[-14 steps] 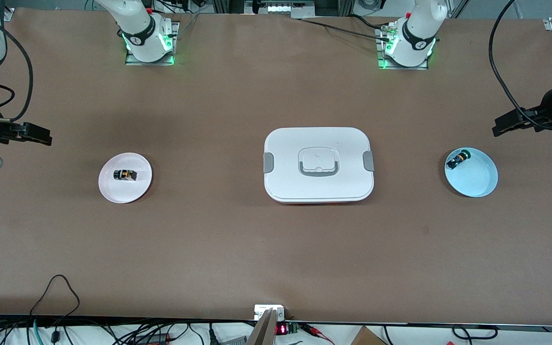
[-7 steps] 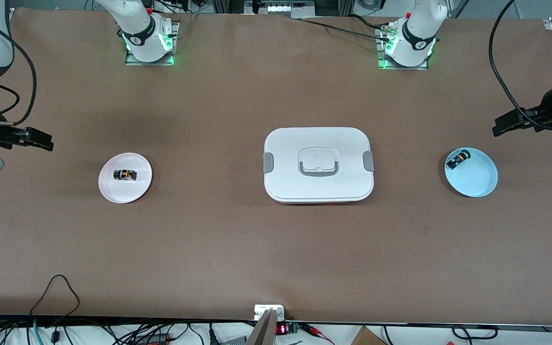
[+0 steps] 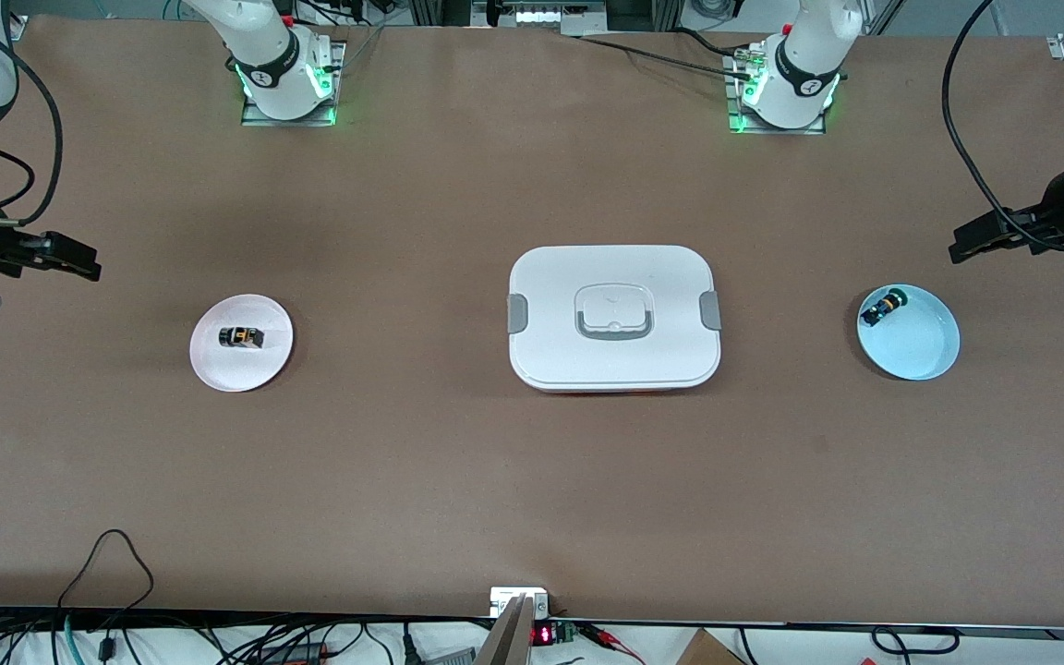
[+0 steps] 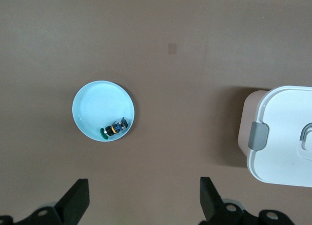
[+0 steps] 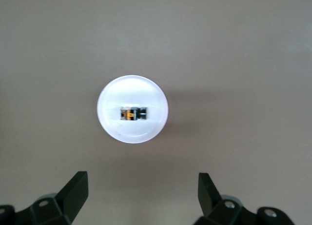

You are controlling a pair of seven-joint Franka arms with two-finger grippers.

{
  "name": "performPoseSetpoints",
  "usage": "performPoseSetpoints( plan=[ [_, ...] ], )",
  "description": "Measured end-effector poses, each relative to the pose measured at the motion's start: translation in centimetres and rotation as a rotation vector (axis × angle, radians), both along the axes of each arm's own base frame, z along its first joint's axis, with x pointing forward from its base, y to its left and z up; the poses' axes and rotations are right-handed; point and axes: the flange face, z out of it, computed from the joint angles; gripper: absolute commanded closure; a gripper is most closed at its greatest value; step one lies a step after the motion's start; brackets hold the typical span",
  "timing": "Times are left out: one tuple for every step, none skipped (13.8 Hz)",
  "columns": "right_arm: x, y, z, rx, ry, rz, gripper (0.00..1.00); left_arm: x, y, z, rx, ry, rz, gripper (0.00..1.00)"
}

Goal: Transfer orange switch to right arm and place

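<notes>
Right now the orange switch (image 3: 241, 337) lies on its side on a white plate (image 3: 218, 368) toward the right arm's end of the counter (image 3: 403, 462), with nothing touching it. The right tool (image 3: 70, 258) hangs in the air over bare counter at that end, its fingers (image 5: 73, 193) spread wide with nothing between them; its wrist view looks straight down on the plate and switch (image 5: 133, 113).

The left tool (image 3: 980, 238) hovers over the counter at the left arm's end, near a light blue plate (image 3: 924, 351), and its fingers (image 4: 75, 203) are spread wide too, holding nothing. A small green-capped part (image 3: 883, 306) rests in that blue plate against its rim.

Between the two plates, mid-counter, sits a white lidded box (image 3: 613, 318) with grey latches, well apart from both.
</notes>
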Motion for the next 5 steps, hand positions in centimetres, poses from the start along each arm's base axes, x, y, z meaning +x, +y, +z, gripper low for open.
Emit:
performPoseSetpoints(
  plan=[
    [0.01,0.14,0.00,0.014,-0.001,-0.002,0.00,0.00,0.00,0.00,0.000,0.000,0.000,0.00],
    [0.01,0.17,0.02,0.019,-0.002,-0.003,0.00,0.00,0.00,0.00,0.000,0.000,0.000,0.00],
    [0.02,0.17,0.03,0.020,-0.002,-0.004,0.00,0.00,0.00,0.00,0.000,0.000,0.000,0.00],
    [0.02,0.19,0.03,0.020,-0.002,-0.004,0.00,0.00,0.00,0.00,0.000,0.000,0.000,0.00],
    [0.02,0.22,0.03,0.020,-0.003,-0.003,0.00,0.00,0.00,-0.01,0.000,0.000,0.000,0.00]
  ],
)
